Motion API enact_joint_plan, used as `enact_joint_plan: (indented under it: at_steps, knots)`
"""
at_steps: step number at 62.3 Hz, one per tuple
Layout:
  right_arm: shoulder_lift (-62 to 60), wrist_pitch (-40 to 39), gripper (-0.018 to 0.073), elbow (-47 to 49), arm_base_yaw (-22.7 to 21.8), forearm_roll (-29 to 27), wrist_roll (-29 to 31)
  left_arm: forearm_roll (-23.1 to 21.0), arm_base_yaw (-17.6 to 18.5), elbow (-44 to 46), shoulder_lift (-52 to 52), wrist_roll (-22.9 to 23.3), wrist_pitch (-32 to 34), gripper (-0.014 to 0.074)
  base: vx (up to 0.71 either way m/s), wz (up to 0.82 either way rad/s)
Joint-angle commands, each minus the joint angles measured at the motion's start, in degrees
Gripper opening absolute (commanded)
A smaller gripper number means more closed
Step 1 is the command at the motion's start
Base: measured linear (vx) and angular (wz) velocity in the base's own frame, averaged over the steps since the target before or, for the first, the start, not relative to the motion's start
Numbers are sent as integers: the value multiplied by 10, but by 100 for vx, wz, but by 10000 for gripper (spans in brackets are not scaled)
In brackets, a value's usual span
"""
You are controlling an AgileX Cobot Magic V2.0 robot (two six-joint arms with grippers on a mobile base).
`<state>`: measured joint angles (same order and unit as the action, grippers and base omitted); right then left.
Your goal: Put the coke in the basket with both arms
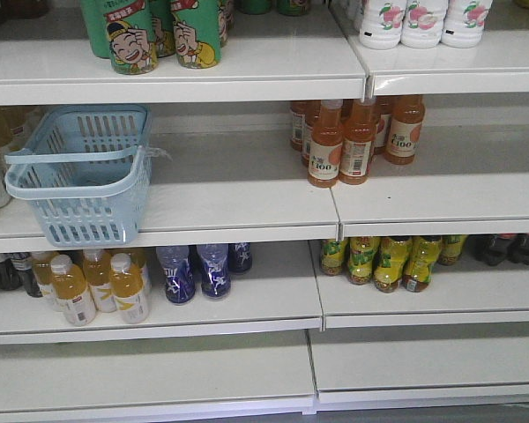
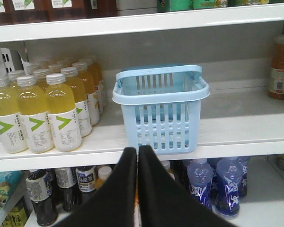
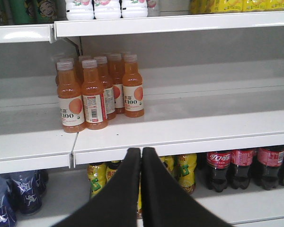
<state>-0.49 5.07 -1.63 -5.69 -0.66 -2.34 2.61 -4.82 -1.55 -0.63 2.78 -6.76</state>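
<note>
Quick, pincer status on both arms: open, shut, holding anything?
Left pincer: closed, tips pressed together, holding nothing.
Right pincer: closed, tips pressed together, holding nothing.

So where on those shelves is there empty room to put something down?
The middle shelf is bare between the basket and the orange juice bottles, and again right of those bottles. The bottom shelf holds nothing. It is crowded left of the basket, where yellow drink bottles pack close.
</note>
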Motion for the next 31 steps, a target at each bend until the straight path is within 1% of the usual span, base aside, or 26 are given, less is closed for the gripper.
enact_joint_plan:
  at_steps: [1,31]
  knots:
    - [-8,-42,-10,-11,-4,2,4,-5,3,-8,-9,2,40,-5,0,0]
    - [-8,-42,-10,-11,-4,2,4,-5,3,-8,-9,2,40,-5,0,0]
